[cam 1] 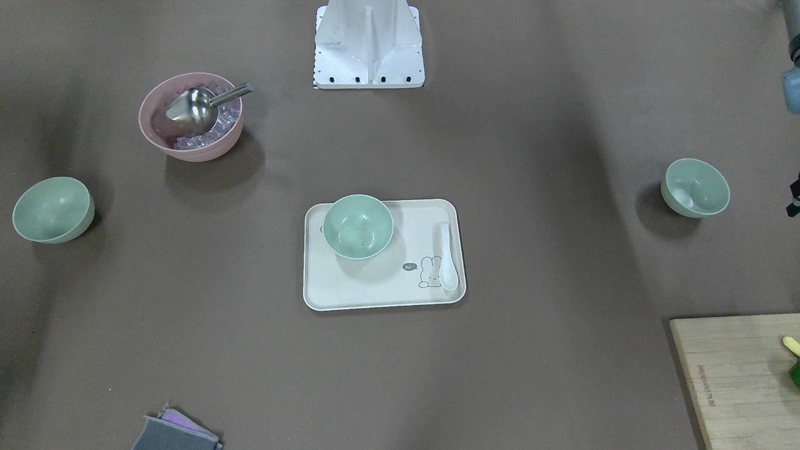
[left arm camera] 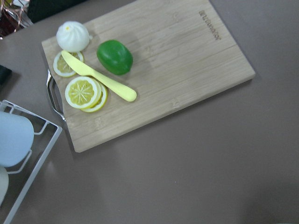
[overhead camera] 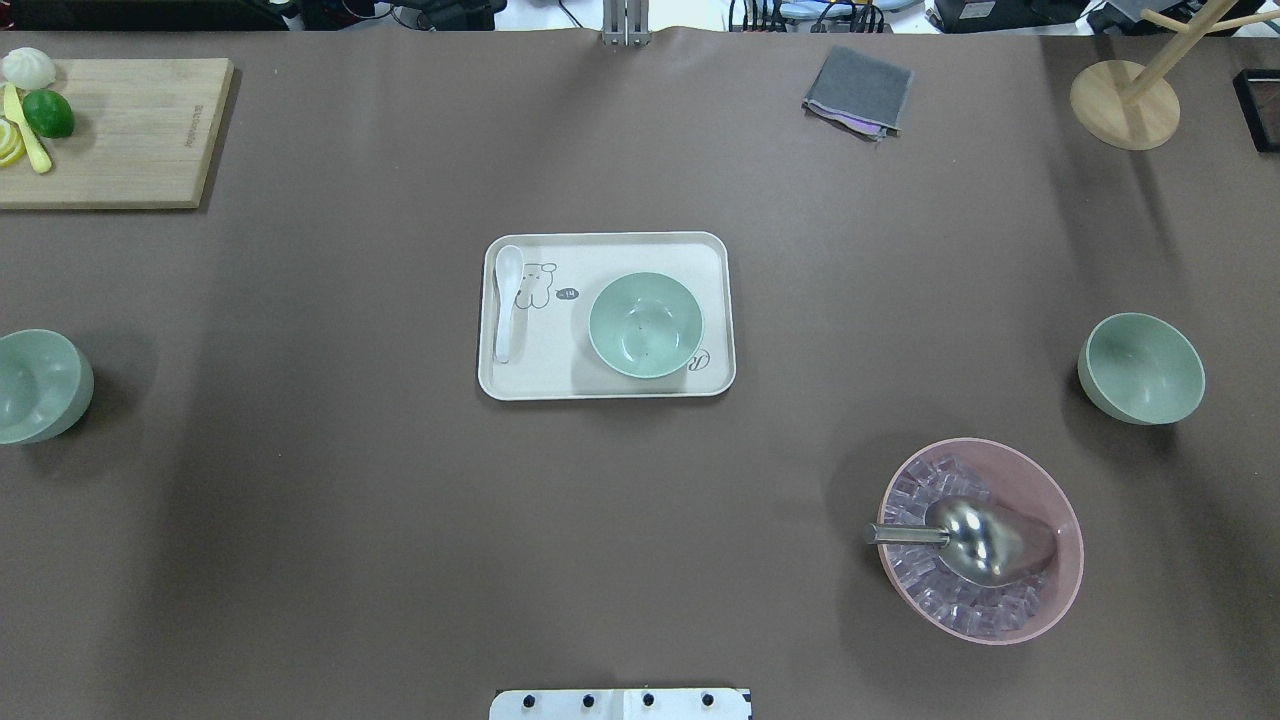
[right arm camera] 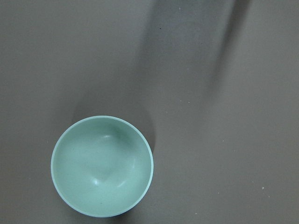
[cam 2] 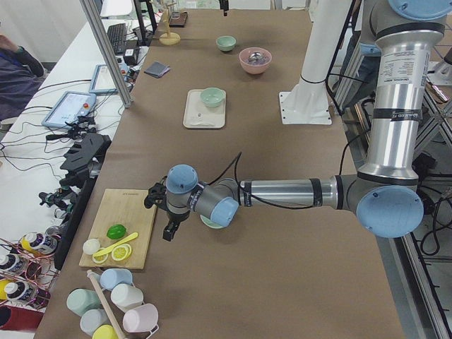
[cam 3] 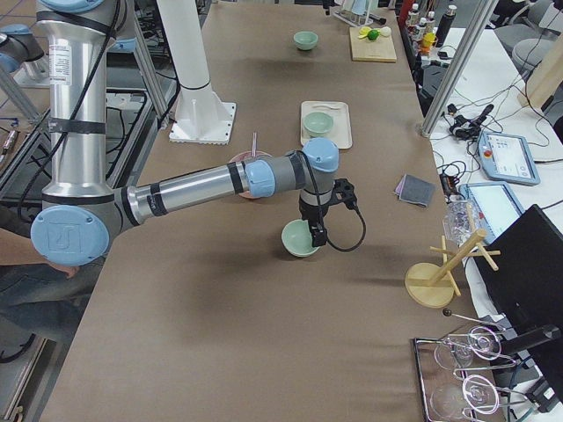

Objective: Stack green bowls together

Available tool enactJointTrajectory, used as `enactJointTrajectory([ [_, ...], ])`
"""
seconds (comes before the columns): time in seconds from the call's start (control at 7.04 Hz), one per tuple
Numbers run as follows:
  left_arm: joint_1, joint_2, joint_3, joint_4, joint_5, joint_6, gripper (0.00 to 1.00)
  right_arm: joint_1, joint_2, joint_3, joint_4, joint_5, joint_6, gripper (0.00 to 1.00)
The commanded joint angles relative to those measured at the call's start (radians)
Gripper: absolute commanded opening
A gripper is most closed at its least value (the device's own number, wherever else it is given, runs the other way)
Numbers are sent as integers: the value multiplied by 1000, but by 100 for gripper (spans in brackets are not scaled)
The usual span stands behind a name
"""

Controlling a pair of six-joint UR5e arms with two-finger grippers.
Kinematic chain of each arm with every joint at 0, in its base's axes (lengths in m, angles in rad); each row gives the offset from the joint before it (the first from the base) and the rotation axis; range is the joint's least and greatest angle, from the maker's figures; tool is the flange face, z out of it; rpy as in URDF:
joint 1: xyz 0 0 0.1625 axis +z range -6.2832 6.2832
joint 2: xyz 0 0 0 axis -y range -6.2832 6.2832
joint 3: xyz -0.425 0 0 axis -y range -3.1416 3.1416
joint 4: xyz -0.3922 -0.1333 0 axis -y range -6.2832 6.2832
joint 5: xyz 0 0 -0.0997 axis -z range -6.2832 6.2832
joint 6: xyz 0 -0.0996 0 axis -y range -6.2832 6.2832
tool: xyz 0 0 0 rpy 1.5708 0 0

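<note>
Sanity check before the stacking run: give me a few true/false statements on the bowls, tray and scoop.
1. No green bowls are nested yet. True: the tray bowl, left bowl and right bowl stand apart.
2. The scoop lies on the tray. False: the scoop is in the pink bowl; the tray holds a white spoon.
3. The tray bowl holds ice. False: it is empty; the ice is in the pink bowl.
4. The lime sits on the cutting board. True.
</note>
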State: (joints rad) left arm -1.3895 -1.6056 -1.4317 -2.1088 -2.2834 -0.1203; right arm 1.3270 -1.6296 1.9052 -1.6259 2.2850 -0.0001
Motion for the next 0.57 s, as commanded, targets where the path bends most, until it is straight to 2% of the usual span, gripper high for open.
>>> enactJointTrajectory([
  [0.0, 44, 39, 30, -10, -68, -51, 96, -8, -3, -37, 0, 2, 0, 100],
  [0.14, 50, 77, 30, -40, -109, -74, 93, -9, -4, -43, 0, 1, 0, 100],
  [0.43, 82, 183, 31, -260, -116, -244, 89, -14, -4, -43, 0, 2, 0, 100],
])
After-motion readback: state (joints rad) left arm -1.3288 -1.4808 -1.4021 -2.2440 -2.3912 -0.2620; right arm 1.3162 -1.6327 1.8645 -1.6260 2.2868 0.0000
